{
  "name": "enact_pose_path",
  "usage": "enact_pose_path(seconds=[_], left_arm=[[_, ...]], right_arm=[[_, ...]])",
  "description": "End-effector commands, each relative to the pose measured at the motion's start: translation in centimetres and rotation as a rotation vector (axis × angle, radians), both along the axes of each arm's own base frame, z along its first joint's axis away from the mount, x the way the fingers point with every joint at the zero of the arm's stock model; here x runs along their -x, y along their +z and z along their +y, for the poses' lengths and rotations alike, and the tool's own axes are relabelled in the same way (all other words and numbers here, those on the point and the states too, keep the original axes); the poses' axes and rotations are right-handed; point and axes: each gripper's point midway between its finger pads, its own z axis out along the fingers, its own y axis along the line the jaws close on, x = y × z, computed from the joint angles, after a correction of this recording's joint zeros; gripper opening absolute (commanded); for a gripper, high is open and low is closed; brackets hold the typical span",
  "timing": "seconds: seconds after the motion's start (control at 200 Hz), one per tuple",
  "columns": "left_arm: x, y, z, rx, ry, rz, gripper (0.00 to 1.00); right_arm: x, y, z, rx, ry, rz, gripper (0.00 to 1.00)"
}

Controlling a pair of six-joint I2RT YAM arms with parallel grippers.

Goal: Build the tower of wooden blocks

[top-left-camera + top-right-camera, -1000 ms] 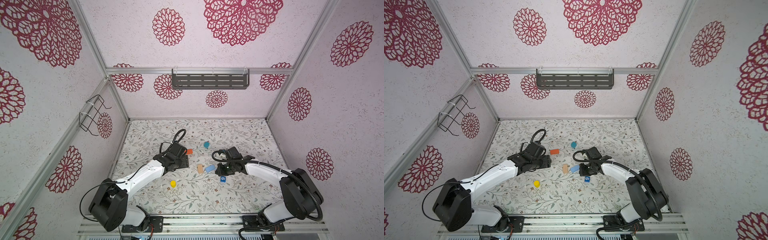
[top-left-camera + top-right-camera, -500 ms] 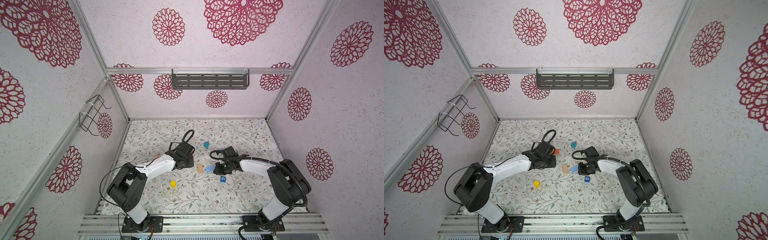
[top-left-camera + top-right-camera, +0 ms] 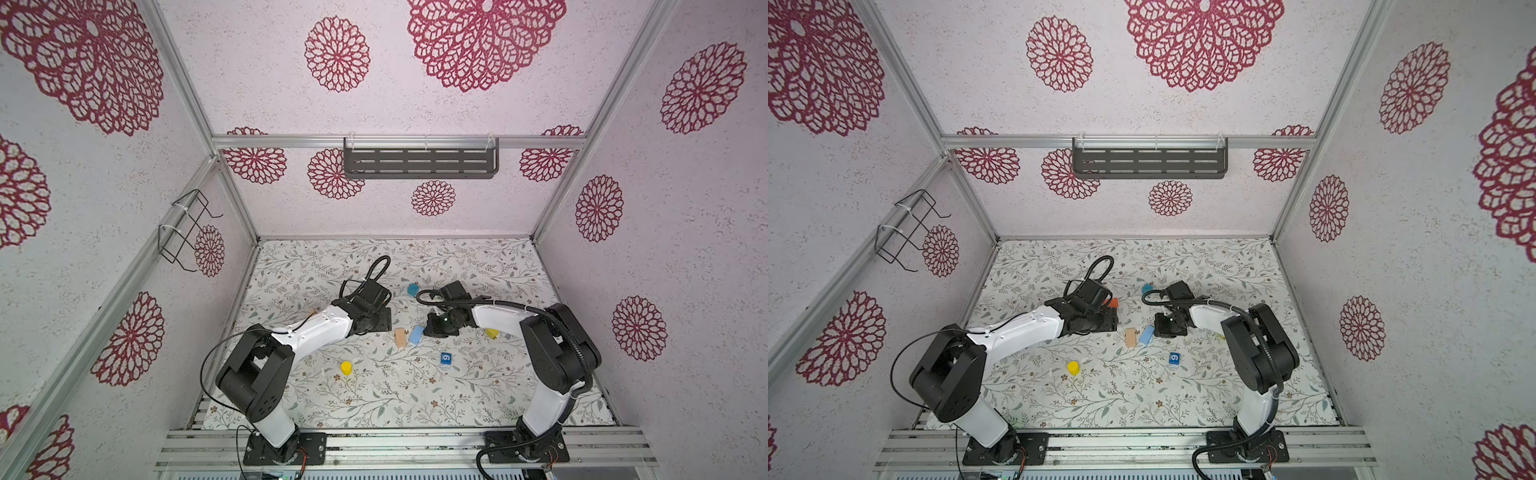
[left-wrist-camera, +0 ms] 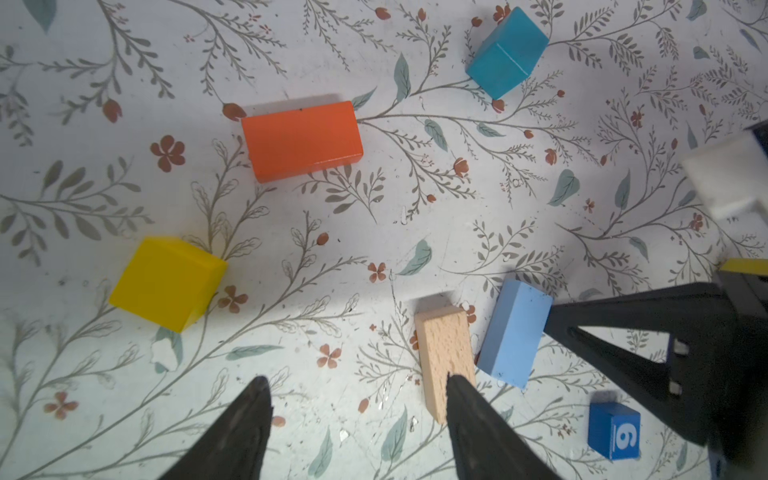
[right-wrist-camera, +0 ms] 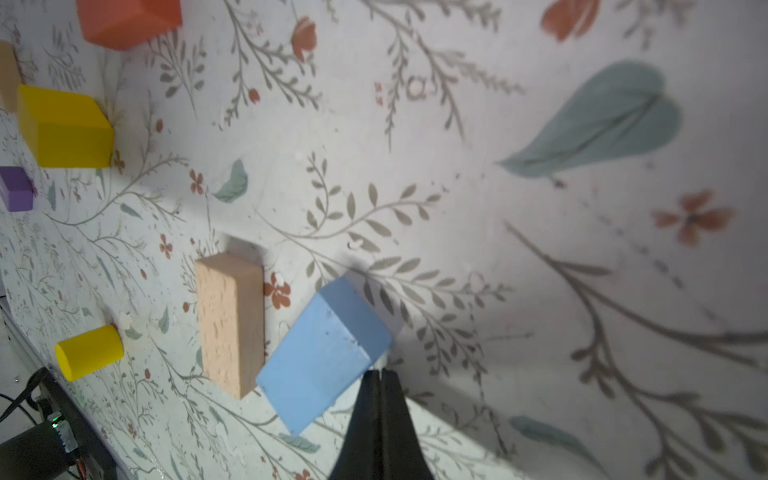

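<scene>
The wood blocks lie singly on the floral mat, none stacked. A tan brick [image 3: 400, 337] and a light blue brick [image 3: 416, 334] lie side by side at the centre. My right gripper [image 5: 378, 372] is shut, its tip against the light blue brick [image 5: 324, 361]. My left gripper [image 4: 356, 380] stands open over bare mat, one fingertip overlapping the tan brick [image 4: 444, 353] in its wrist view. Beyond it lie an orange brick [image 4: 301, 139], a yellow cube [image 4: 166, 282] and a teal block [image 4: 505, 52]. In both top views the left gripper [image 3: 376, 323] covers much of the orange brick [image 3: 1113, 302].
A blue cube marked 6 [image 3: 445, 359] and a yellow cylinder [image 3: 346, 367] lie nearer the front. A yellow block [image 3: 492, 333] peeks from under the right arm. A small purple cube [image 5: 16, 189] shows in the right wrist view. Enclosure walls surround the mat.
My left arm has swung right toward the centre, over the orange brick, and its jaws have stayed about as open as before. The right gripper has stayed shut beside the light blue brick.
</scene>
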Motion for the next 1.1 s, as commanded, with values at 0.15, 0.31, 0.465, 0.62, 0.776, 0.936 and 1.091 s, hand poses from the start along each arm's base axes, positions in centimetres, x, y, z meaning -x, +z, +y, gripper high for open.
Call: enact_pose_path(seconds=[0.15, 0.31, 0.465, 0.62, 0.776, 0.936, 1.091], left_arm=[[-0.1, 2.1, 0.2, 0.018, 0.024, -0.046, 0.7], [0.0, 2.5, 0.5, 0.018, 0.034, -0.061, 0.71], [0.2, 2.7, 1.0, 0.013, 0.044, -0.069, 0.72], [0.3, 2.8, 2.0, -0.022, 0.06, -0.081, 0.75], [0.4, 3.2, 2.5, -0.027, 0.075, -0.102, 0.78], [0.4, 3.4, 2.9, -0.031, 0.084, -0.106, 0.81], [0.5, 3.7, 3.1, -0.024, 0.088, -0.115, 0.82]], right_arm=[[-0.7, 0.4, 1.0, -0.023, 0.053, 0.022, 0.0], [-0.7, 0.7, 1.6, -0.061, 0.068, 0.018, 0.0], [-0.6, 1.1, 2.4, -0.077, 0.083, 0.014, 0.0], [-0.5, 1.0, 2.7, -0.08, 0.086, 0.016, 0.0], [0.0, 0.8, 3.3, -0.096, 0.098, 0.025, 0.0], [0.5, 0.7, 4.0, -0.092, 0.12, 0.029, 0.0], [0.6, 0.8, 3.7, -0.082, 0.104, 0.024, 0.0]])
